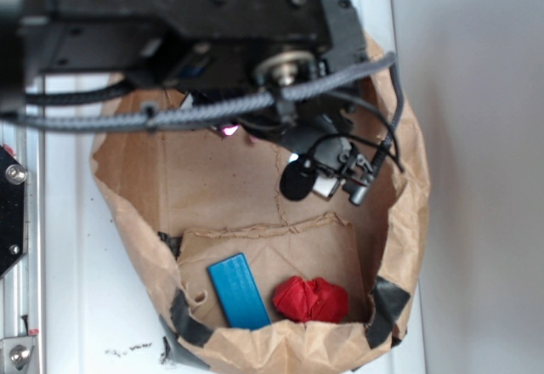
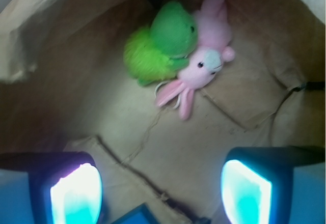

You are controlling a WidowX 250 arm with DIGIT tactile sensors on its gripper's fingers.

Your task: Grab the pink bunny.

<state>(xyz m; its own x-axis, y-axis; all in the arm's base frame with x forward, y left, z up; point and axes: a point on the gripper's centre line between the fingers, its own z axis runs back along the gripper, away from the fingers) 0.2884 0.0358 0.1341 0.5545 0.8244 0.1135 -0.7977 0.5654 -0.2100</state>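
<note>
1. Brown paper fills both views: a wide paper bag [image 1: 127,221], its rim rolled down and patched with dark tape, sits on a white desk [image 1: 68,306], and everything of interest lies on the bag's creased floor.
2. From the exterior view, a blue flat block [image 1: 239,291] and a red cloth ball [image 1: 310,299] lie at the lower middle of the frame; the black arm [image 1: 170,17] covers the upper part, so the plush toys are hidden there.
3. From the wrist view, the pink bunny [image 2: 201,61] lies in the upper middle of the frame, white face up toward the camera, long ears trailing down-left, body and limbs running up behind the head.
4. A green frog plush [image 2: 163,48] presses against the bunny's left side, touching it along head and body.
5. The fingers [image 2: 160,193] stand wide apart at the bottom edge, holding nothing, well short of the bunny.
6. Handling, as a judgement: it looks light, soft and squashy, not fragile, with fabric that should not slip.
7. The best hold is probably across the head, or the body just above it, which would compress and fill the fingers; the thin ears would likely pull loose or dangle.
8. One risk is pinching the frog as well, so approaching from the bunny's free right side seems wiser.
</note>
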